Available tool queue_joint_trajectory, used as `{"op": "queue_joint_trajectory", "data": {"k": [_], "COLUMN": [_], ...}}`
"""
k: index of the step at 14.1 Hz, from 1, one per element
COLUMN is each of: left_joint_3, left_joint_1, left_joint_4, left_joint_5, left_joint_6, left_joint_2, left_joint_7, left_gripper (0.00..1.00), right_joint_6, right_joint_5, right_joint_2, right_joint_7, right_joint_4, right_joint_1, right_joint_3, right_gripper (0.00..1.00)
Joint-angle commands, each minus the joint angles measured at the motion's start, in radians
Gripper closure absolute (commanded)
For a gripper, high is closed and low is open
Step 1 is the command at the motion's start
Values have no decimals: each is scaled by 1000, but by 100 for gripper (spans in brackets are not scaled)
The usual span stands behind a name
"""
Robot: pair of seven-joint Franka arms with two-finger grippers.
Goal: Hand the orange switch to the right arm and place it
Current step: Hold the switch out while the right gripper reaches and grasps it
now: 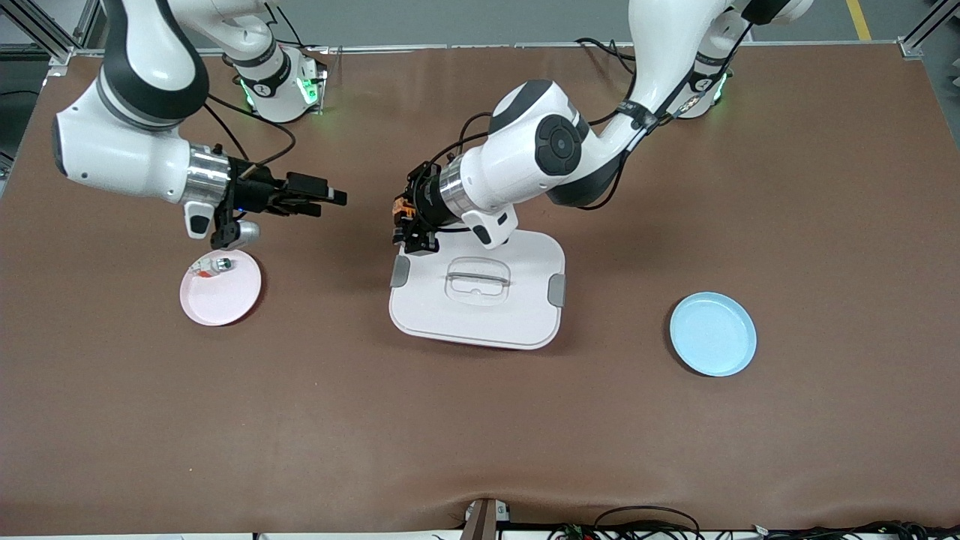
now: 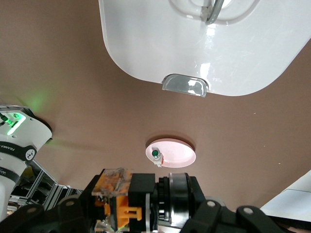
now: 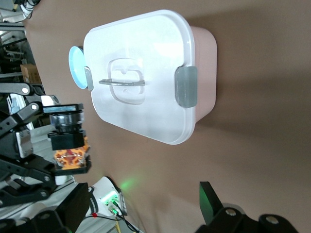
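Now handover | left gripper clamped on orange switch | right gripper fingers apart, over desk | next: align, close in

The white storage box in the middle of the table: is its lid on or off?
On. The white lid covers the storage box, and a grey clip sits over its edge. Whether it is latched, cannot tell.

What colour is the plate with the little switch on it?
Pink plate; the front view shows it best.

No legible text, labels or numbers except the lettering on the white robot arm's dark band.
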Motion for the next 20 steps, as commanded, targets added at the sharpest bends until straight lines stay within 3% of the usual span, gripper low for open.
{"op": "queue_joint_trajectory", "data": {"k": [1, 9, 20], "left_joint_3": [6, 8, 6], "left_joint_1": [-17, -23, -23], "left_joint_4": [35, 35, 35], "left_joint_5": [-17, -16, -16], "left_joint_6": [14, 18, 18], "left_joint_2": [20, 20, 19], "left_joint_7": [-4, 8, 13], "left_gripper": [86, 86, 86], "right_joint_6": [40, 211, 301], "right_joint_5": [34, 83, 89], "right_joint_2": [-27, -7, 61], "right_joint_7": [67, 202, 227], "right_joint_4": [-13, -4, 24], "right_joint_1": [43, 180, 254], "right_joint_3": [-5, -5, -5], "right_gripper": [0, 0, 0]}}
